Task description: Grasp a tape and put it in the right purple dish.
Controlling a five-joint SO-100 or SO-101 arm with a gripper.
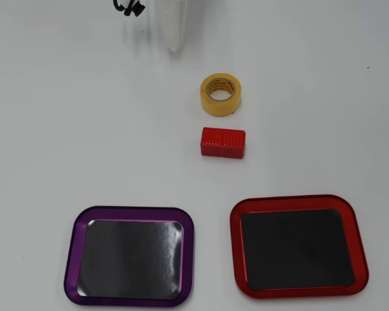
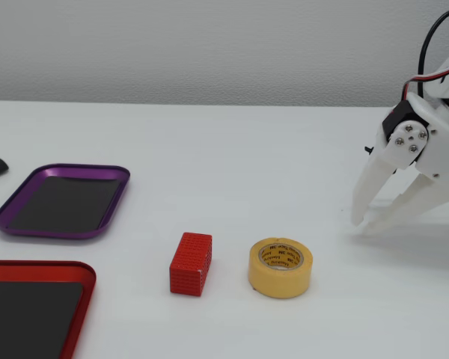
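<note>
Jaws parted and empty, tips hanging just above the table; gripper point(image 2: 365, 222) well clear of everything, grasping nothing. Only one white finger point(image 1: 174, 26) visible in the overhead view, at the top edge.

Tape point(image 2: 280, 267) lying flat on the table, hole facing up, apart from the jaws: in the fixed view, left of the tips and nearer the camera; in the overhead view point(image 1: 220, 94), below and right of the finger. Round, so no long axis to line up with; any angle of approach across the ring probably fine, either around the outside or with one finger down the core.

Red block point(image 2: 191, 264) just beyond the tape on the side away from the jaws, close but not touching. Nothing between jaws and tape, so a clear path.

Purple dish point(image 2: 63, 201) far off, past both tape and block from the jaws, empty. Red dish point(image 2: 31, 308) beside it, also empty. In the overhead view, purple dish point(image 1: 129, 256) at lower left, red dish point(image 1: 299, 246) at lower right.

Grasp not yet begun. Next move likely a short reach toward the tape, then down over it. Main risk: knocking the tape into the block.
</note>
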